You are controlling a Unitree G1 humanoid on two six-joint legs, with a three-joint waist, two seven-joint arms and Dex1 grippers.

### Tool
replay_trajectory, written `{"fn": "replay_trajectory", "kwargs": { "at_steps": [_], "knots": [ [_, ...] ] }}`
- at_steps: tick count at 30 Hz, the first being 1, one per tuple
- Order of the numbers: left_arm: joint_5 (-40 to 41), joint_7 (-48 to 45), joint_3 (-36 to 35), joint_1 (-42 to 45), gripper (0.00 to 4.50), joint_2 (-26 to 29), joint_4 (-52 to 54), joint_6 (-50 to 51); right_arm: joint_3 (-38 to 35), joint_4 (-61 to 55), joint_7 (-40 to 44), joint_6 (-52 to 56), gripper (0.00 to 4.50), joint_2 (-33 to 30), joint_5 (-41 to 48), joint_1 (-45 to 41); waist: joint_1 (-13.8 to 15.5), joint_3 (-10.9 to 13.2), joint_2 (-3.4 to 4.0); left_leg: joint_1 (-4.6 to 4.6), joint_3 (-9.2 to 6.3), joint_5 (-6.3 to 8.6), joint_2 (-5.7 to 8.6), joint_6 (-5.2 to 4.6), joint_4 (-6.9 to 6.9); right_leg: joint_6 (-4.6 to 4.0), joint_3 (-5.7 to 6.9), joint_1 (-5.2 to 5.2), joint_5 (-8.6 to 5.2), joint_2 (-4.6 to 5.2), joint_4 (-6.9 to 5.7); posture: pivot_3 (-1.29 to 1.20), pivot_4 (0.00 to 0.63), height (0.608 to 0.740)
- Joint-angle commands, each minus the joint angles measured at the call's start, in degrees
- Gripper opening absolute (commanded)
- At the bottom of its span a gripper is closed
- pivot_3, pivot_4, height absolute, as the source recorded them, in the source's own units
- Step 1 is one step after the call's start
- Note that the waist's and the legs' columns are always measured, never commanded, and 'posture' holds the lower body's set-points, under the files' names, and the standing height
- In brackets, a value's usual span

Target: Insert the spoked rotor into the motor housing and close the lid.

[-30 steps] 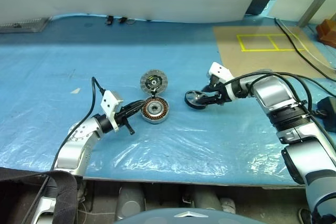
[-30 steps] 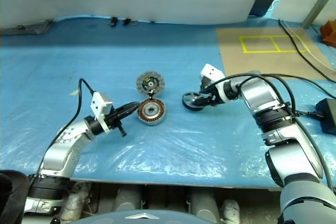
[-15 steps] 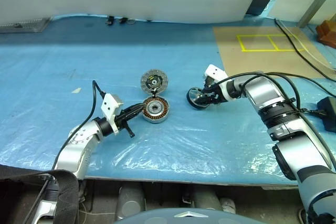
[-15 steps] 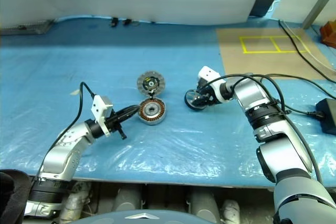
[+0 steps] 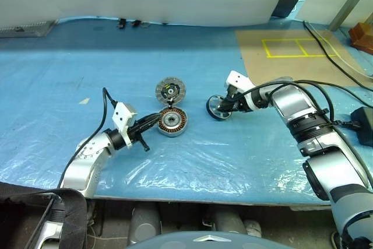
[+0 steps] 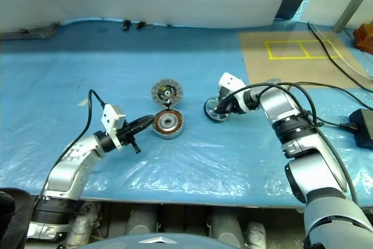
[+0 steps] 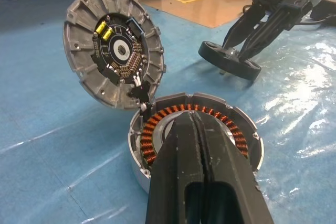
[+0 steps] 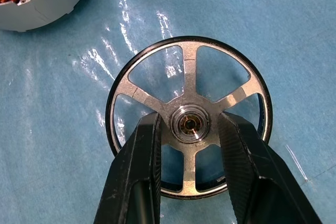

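The motor housing [image 5: 173, 122] lies on the blue sheet, its copper windings showing. Its lid [image 5: 170, 90] stands swung open on the far side, with the segmented inner face [image 7: 113, 51] in view. To the right of the housing, the spoked rotor [image 5: 218, 109] rests on the sheet. My right gripper [image 8: 189, 121] reaches down through the rotor's spoke gaps. Its fingers [image 8: 149, 150] straddle the hub with a thin gap on each side, so it is still open. My left gripper [image 5: 152, 123] is shut on nothing, with its tips at the housing's left rim.
A brown board with yellow tape rectangles [image 5: 291, 51] lies at the back right. Black cables [image 5: 341, 68] run across it to a black box [image 5: 364, 127] at the right edge. The blue plastic sheet [image 5: 204, 161] ends at the table's front edge.
The right gripper's fingers have narrowed around the rotor's hub. The left arm has not moved.
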State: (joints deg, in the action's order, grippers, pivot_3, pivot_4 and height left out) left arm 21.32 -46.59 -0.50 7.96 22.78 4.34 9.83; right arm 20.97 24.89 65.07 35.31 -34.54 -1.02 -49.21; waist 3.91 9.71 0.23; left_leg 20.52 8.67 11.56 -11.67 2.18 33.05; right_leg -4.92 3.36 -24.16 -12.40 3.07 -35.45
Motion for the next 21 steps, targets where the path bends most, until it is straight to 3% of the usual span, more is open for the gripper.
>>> {"fn": "replay_trajectory", "kwargs": {
  "at_steps": [1,10,15,21],
  "knots": [
    [0.38,0.50,-1.26,0.81,0.00,0.57,1.70,-0.83,0.70,-1.28,1.05,-0.95,1.21,0.44,-0.49,0.23,-0.04,0.00,0.00,0.00,0.00,0.00,0.01,0.00,0.00,0.00,0.00,0.00,0.00,0.00,0.00,0.00,0.150,0.740],
    [1.30,1.70,-4.58,-2.54,0.00,2.04,4.30,-1.46,-1.99,-9.05,4.32,4.22,1.21,4.49,4.60,-5.21,-0.89,0.02,0.02,0.16,0.02,0.00,-0.02,-0.01,-0.01,-0.02,-0.01,-0.16,0.00,-0.05,0.00,0.00,0.150,0.740],
    [3.30,1.22,-5.78,-6.06,0.00,2.99,7.64,-0.01,-0.62,-16.16,11.64,11.76,1.21,4.37,11.12,-6.63,-0.82,0.03,0.00,0.12,0.00,0.01,-0.04,-0.03,-0.05,-0.02,0.00,-0.21,0.00,-0.04,0.07,0.00,0.150,0.740],
    [2.55,2.22,-4.54,-9.73,0.00,2.17,9.75,-0.50,1.94,-13.99,9.07,11.00,1.21,8.40,10.22,-8.67,-0.87,0.04,-0.02,0.06,0.00,0.10,-0.04,0.12,-0.02,-0.03,0.00,-0.20,0.00,-0.02,0.06,0.00,0.150,0.740]
  ]
}}
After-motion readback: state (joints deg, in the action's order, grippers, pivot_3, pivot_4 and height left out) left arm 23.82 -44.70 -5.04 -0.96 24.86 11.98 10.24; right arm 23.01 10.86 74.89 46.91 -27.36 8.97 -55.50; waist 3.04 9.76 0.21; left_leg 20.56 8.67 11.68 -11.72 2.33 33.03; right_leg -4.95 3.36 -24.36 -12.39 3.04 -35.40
